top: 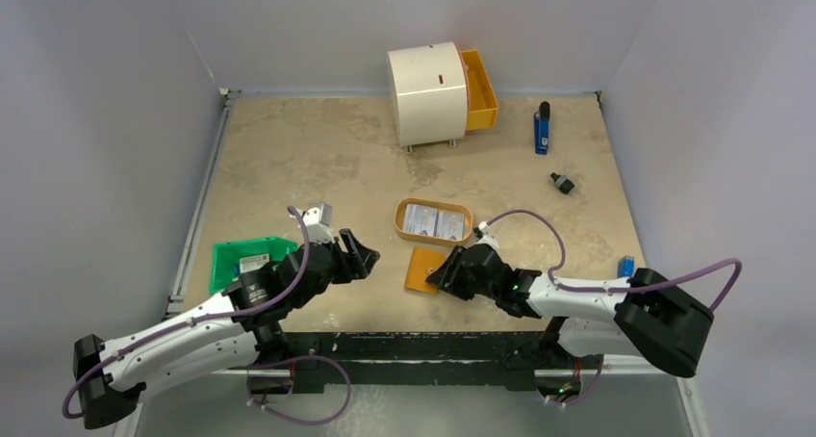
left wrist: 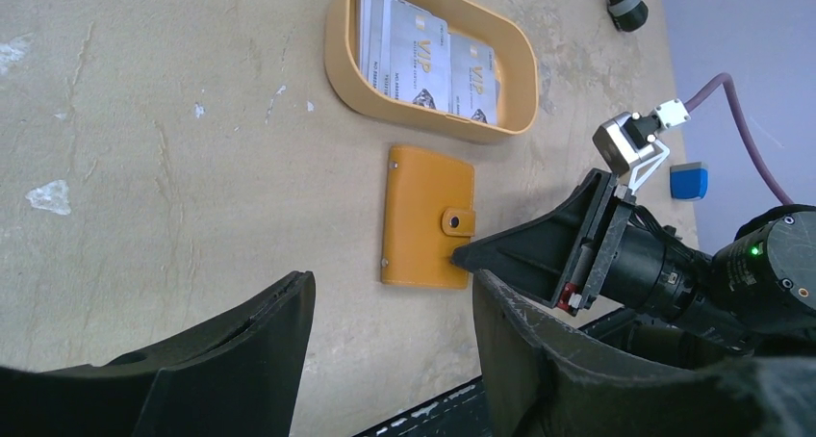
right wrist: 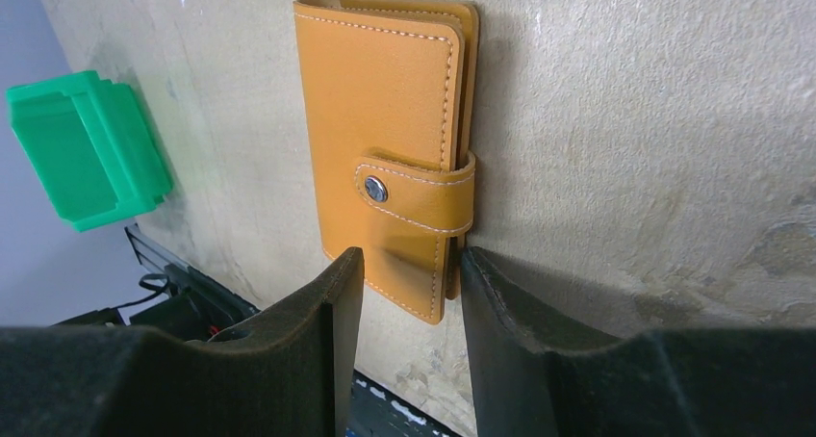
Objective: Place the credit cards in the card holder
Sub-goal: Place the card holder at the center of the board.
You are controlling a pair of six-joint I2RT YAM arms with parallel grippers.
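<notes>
Cards (left wrist: 428, 57), two stacks of them, pale with grey-blue print, lie side by side inside an oval tan tray (left wrist: 335, 57) near the middle of the table (top: 308, 158). Just on the near side of the tray, not touching it, the card holder (right wrist: 375, 100) lies flat and closed, its strap snapped down. The right gripper (right wrist: 409, 297) sits low at the holder's strap edge, fingers parted and not clamped on anything. One fingertip (left wrist: 496, 252) looks to touch the edge beside the snap. The left gripper (top: 364, 252) hangs left of the holder, near it but apart, fingers spread wide and empty. A green bin (top: 245, 259) sits beside the left arm, and a white drum (top: 428, 92) stands at the far edge.
</notes>
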